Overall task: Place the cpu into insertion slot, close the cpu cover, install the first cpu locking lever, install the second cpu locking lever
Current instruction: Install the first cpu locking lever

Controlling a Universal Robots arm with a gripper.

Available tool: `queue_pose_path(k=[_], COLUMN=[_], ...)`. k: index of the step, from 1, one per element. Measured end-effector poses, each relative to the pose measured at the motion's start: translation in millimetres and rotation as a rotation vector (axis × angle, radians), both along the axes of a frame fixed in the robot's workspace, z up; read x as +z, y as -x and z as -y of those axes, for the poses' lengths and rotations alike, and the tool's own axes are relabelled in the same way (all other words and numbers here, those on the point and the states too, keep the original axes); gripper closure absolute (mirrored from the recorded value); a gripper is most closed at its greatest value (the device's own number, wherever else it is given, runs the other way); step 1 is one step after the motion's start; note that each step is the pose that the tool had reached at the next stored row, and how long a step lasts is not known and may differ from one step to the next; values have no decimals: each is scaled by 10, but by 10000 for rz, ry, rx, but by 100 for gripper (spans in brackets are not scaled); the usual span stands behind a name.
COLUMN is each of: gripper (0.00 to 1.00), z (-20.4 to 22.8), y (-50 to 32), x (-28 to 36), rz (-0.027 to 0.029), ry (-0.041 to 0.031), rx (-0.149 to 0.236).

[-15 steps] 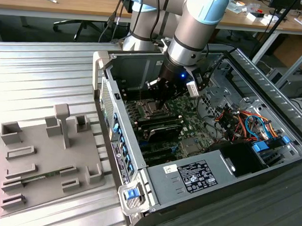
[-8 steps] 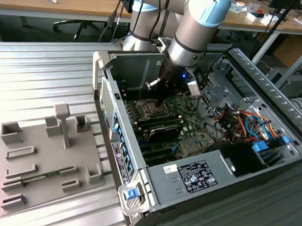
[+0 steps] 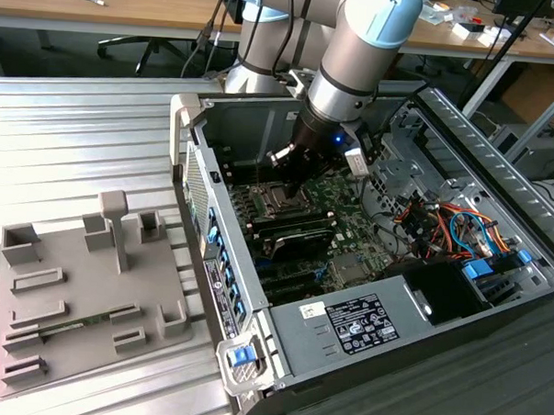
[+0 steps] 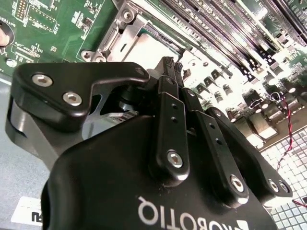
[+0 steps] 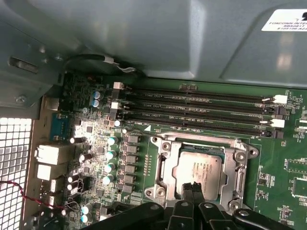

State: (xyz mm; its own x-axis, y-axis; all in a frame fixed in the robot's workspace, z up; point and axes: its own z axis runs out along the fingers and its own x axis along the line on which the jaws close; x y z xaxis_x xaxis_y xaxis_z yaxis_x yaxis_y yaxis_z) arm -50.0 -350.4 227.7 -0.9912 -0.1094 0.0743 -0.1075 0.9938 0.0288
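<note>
The cpu (image 5: 199, 168) lies flat in the insertion slot (image 5: 160, 165) on the green board, its dull silver top showing. A silver metal frame, the cpu cover (image 5: 236, 167), lies flat around it. My gripper (image 5: 193, 187) hangs just above the chip's near edge, fingers together and holding nothing. In the second wrist view the black fingers (image 4: 169, 103) run down to the gripper's (image 4: 168, 64) tips beside the cpu (image 4: 149, 45) and the slot's rim (image 4: 125, 26). In the exterior view the gripper (image 3: 292, 185) reaches into the open case over the insertion slot (image 3: 275, 201).
Long black memory slots (image 5: 201, 108) run beside the socket, with capacitors (image 5: 111, 153) on another side. The case wall (image 5: 192, 38) rises close behind. In the exterior view, cables (image 3: 451, 224) fill the case's right and a grey fixture tray (image 3: 80, 291) sits at the left.
</note>
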Motion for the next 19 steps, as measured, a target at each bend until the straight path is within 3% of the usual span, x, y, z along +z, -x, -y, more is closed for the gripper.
queue_pose_path(k=[2,5,19], gripper=[89,89,89], z=[0,0,0], y=[1,0,23], x=[-3,-7,-7], rz=[131,458,466], ry=[3,1,2], rx=[-2,-1,0])
